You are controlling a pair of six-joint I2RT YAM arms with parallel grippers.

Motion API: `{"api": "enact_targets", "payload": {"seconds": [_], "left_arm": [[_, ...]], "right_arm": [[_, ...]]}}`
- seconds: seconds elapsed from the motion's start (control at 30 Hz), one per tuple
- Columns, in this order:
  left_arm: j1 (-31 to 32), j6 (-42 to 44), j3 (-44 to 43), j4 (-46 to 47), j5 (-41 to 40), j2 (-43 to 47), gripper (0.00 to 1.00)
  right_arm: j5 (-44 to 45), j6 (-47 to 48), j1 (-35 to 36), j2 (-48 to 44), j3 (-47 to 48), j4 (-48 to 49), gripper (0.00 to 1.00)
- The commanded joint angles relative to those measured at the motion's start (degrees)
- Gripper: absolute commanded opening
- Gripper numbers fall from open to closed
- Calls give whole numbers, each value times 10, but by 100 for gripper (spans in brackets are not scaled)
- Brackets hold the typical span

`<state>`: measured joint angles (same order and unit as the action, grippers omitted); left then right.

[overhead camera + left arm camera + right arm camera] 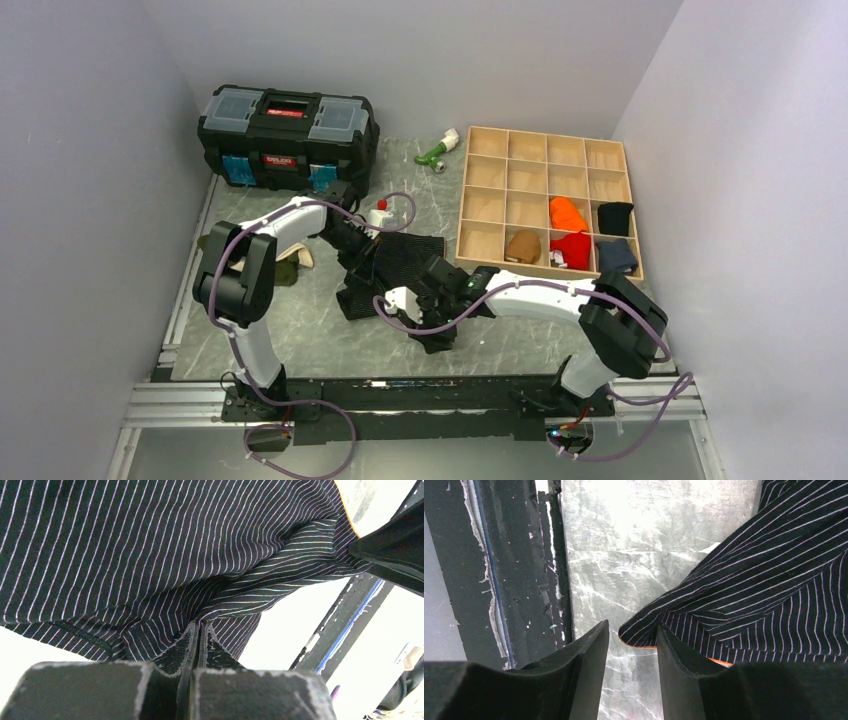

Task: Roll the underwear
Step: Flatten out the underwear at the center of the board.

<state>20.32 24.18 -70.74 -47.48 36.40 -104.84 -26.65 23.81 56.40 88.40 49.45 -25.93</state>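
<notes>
The underwear (pixel 415 255) is spread, rumpled, on the middle of the table (pixel 300 335), between the two arms, left of the tray (pixel 464 215) and nearer than the toolbox (pixel 288 125). A fold of it is pinched in the left gripper (pixel 199 625), whose jaws are pressed tight together on the striped cloth. The right gripper (pixel 631 627) is held low at a near corner with its jaws apart, bare table being seen between them, and the corner's tip lies at the fingertips, not clamped.
</notes>
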Motion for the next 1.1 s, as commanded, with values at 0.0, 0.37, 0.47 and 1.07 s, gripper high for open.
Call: {"api": "enact_targets", "payload": {"seconds": [0.0, 0.37, 0.47, 1.07], "left_arm": [[-4, -7, -20, -5, 11, -3, 0], [-4, 0, -13, -10, 11, -1, 0], [-4, 7, -8, -14, 14, 6, 0], [-41, 98, 7, -111, 41, 240, 0]], "right_arm": [[16, -19, 5, -14, 15, 19, 43], [44, -28, 10, -3, 24, 18, 13], [48, -25, 9, -10, 30, 11, 0], [0, 107, -145, -128, 171, -153, 0]]}}
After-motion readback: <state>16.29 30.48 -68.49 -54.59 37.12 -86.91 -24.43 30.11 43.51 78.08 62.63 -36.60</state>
